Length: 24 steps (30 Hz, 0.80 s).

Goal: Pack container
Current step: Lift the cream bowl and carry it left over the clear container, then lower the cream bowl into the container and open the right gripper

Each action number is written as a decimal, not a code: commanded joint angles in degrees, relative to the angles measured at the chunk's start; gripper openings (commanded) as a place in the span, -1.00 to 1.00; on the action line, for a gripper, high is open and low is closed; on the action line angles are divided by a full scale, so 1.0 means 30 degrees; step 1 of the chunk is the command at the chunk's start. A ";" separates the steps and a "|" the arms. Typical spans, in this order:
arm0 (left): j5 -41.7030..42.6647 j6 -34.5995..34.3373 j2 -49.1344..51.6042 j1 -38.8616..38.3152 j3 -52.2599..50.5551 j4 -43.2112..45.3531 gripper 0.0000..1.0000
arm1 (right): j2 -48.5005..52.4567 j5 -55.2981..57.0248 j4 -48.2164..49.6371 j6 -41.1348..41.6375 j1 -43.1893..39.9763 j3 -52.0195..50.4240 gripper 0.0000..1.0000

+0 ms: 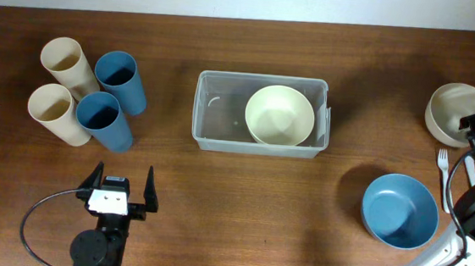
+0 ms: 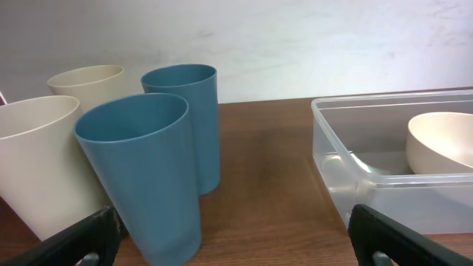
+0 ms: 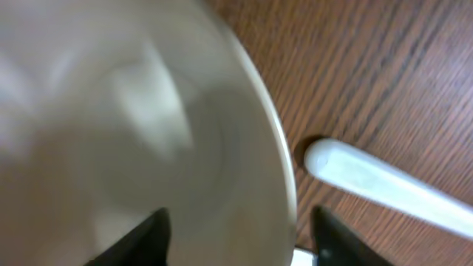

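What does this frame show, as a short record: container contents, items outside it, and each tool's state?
container: table centre, one cream bowl inside, right half
cups: four upright, two cream, two blue, left of container
outside: blue bowl; second cream bowl; fork
left tool: open, empty, near the cups
right tool: straddling second cream bowl's rim; grip unclear

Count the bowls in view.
3: a cream bowl in the container, a second cream bowl far right, a blue bowl near right. None look hidden.
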 commanded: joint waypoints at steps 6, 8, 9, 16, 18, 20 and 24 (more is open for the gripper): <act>0.0240 0.0364 -0.0146 0.0131 -0.0036 -0.0124 0.99 | 0.0066 -0.0095 0.0109 0.0022 -0.0007 -0.0313 -0.92; 0.0240 0.0364 -0.0146 0.0131 -0.0036 -0.0124 1.00 | 0.0066 -0.0102 0.0138 0.0022 -0.0007 -0.0313 -0.93; 0.0240 0.0364 -0.0146 0.0131 -0.0036 -0.0124 0.99 | 0.0058 -0.0117 0.0146 0.0022 -0.0007 -0.0306 -0.93; 0.0240 0.0364 -0.0146 0.0131 -0.0036 -0.0124 1.00 | -0.0357 -0.5574 0.0466 -0.1851 -0.0007 0.1290 -0.92; 0.0240 0.0364 -0.0146 0.0131 -0.0036 -0.0124 1.00 | -0.0758 -0.7300 0.0291 -0.1851 0.0015 0.2324 -0.93; 0.0240 0.0364 -0.0146 0.0131 -0.0036 -0.0124 1.00 | -0.1290 -0.9224 0.0000 -0.2011 0.0124 0.3563 -0.92; 0.0240 0.0364 -0.0146 0.0131 -0.0036 -0.0124 1.00 | -0.2412 -1.2866 -0.2091 -0.3840 0.0962 0.6200 -0.92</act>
